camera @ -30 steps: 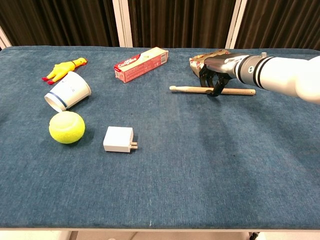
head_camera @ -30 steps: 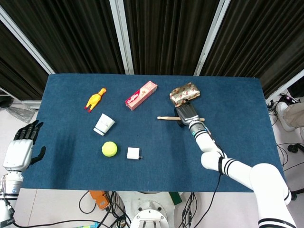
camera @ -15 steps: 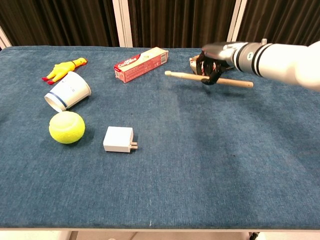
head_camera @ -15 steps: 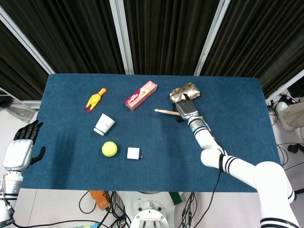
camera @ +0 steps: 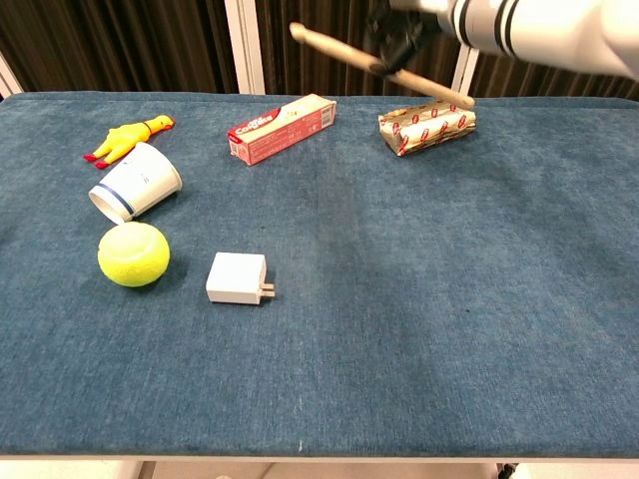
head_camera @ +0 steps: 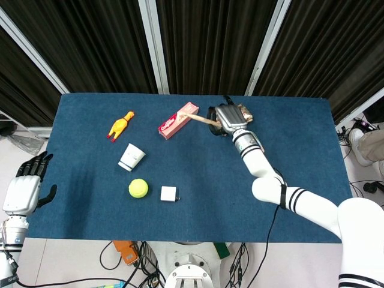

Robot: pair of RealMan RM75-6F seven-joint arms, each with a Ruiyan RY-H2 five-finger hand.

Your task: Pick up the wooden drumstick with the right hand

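Well, far left of the tennis ball [head_camera: 138, 188], off the table [head_camera: 300, 144] edge, the left hand [head_camera: 25, 183] hangs idle with fingers spread, holding nothing. Right of the ball and further back sits the red box [camera: 282, 128]. Right again, above the foil packet [camera: 427, 128], the right hand [camera: 399, 35] is wrapped around the wooden drumstick [camera: 334, 47], which is tilted and clear of the cloth. Looks like the pick-up is essentially done; next it only needs a steady hold.

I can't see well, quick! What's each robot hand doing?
Left hand: open, holding nothing, beside the table.
Right hand: gripping the wooden drumstick in the air.
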